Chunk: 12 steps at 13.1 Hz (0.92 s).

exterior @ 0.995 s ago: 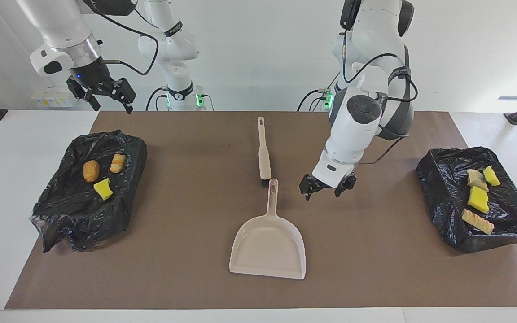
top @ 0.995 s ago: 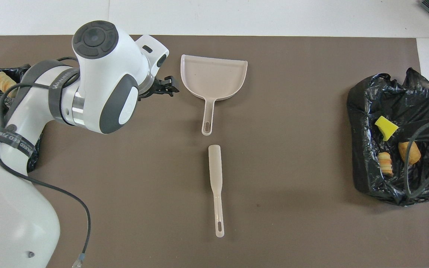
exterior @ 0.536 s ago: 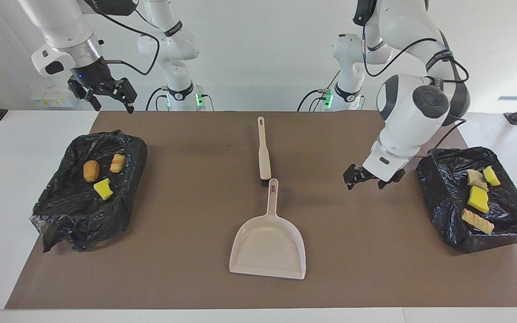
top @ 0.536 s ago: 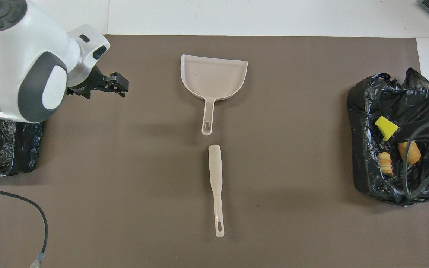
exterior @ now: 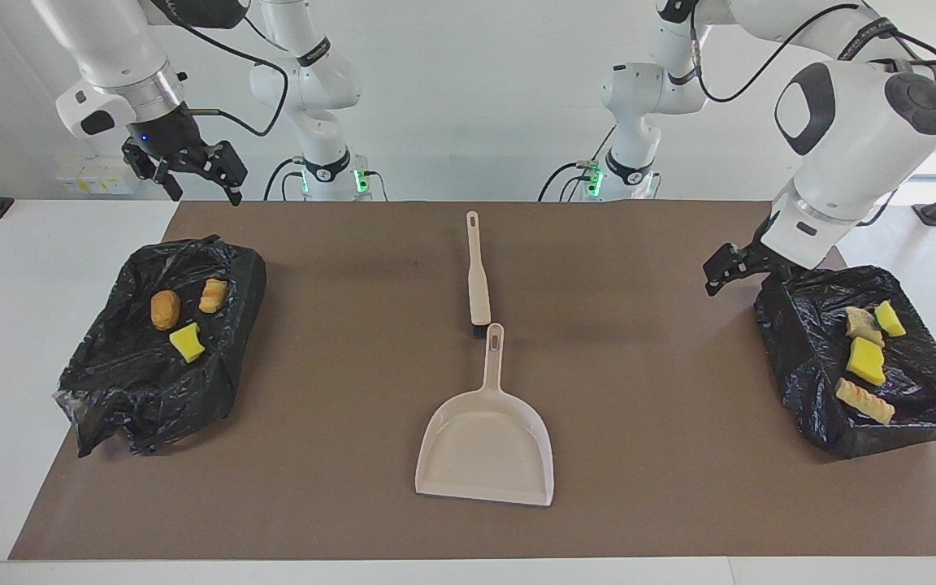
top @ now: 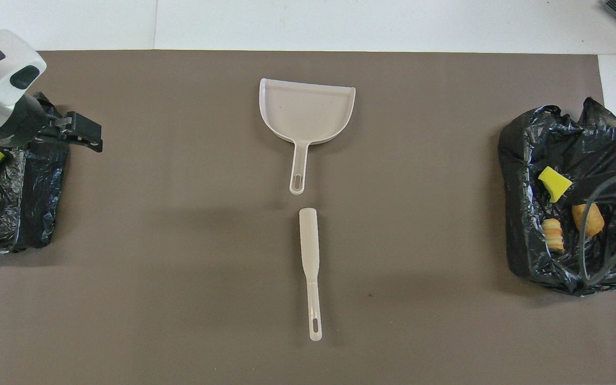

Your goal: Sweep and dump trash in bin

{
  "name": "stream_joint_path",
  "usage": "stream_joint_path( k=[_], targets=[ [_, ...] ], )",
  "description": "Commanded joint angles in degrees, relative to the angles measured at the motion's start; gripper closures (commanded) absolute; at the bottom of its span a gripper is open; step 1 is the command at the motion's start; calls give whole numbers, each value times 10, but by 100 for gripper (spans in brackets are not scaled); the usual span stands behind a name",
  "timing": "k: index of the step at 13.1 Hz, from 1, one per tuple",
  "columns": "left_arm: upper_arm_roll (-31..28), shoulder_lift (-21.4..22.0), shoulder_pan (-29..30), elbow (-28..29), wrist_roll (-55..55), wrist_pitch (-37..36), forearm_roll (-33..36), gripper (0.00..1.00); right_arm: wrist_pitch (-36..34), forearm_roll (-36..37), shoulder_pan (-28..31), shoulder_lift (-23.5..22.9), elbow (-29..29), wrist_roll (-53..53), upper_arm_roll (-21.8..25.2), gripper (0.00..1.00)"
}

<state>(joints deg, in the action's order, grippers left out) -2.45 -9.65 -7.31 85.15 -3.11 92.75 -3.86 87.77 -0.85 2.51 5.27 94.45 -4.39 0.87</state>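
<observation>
From the facing view, the brown mat on the bench (exterior: 338, 504) has no scraps left on it. All the trash sits in two black bag-lined bins. The bin at the right arm's end (exterior: 110, 390) holds three bits: a brown bread lump (exterior: 165, 309), an orange bread chunk (exterior: 214, 295) and a yellow sponge (exterior: 188, 342). The bin at the left arm's end (exterior: 809, 390) holds four: a tan chunk (exterior: 863, 325), a small yellow sponge (exterior: 890, 318), a bigger yellow sponge (exterior: 867, 361) and a long bread piece (exterior: 864, 400). The dustpan (exterior: 486, 448) lies empty in the middle, and the brush (exterior: 478, 276) lies just nearer the robots, its end right by the dustpan's handle. The left claw (exterior: 730, 268) hangs over the mat by the rim of its bin, open and holding nothing. The right claw (exterior: 192, 171) is up high near its bin, open and empty too.

From the overhead view, the dustpan (top: 308, 112) and brush (top: 310, 262) lie in a line, with no one holding them. The left claw (top: 81, 131) is by the bin's edge. The right claw can be partly seen here, with its cable over the bin.

So the job looks done: nothing is left to sweep
</observation>
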Motion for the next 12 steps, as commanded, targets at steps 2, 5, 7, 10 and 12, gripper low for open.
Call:
stream_joint_path(
  k=[2,5,7,10,12],
  targets=[
    [4,81,26,71,142,-13,6,0,-3,-6,5,12,13,4,-1,0],
    [3,104,39,70,149,-23,6,0,-3,-7,5,12,13,3,-1,0],
    [2,111,44,70,152,-32,6,0,-5,-6,5,12,13,3,-1,0],
    [2,114,45,66,147,-34,14,0,-8,-6,5,12,13,3,-1,0],
    [1,117,46,57,149,-33,16,0,-8,-7,5,12,12,3,-1,0]
  ],
)
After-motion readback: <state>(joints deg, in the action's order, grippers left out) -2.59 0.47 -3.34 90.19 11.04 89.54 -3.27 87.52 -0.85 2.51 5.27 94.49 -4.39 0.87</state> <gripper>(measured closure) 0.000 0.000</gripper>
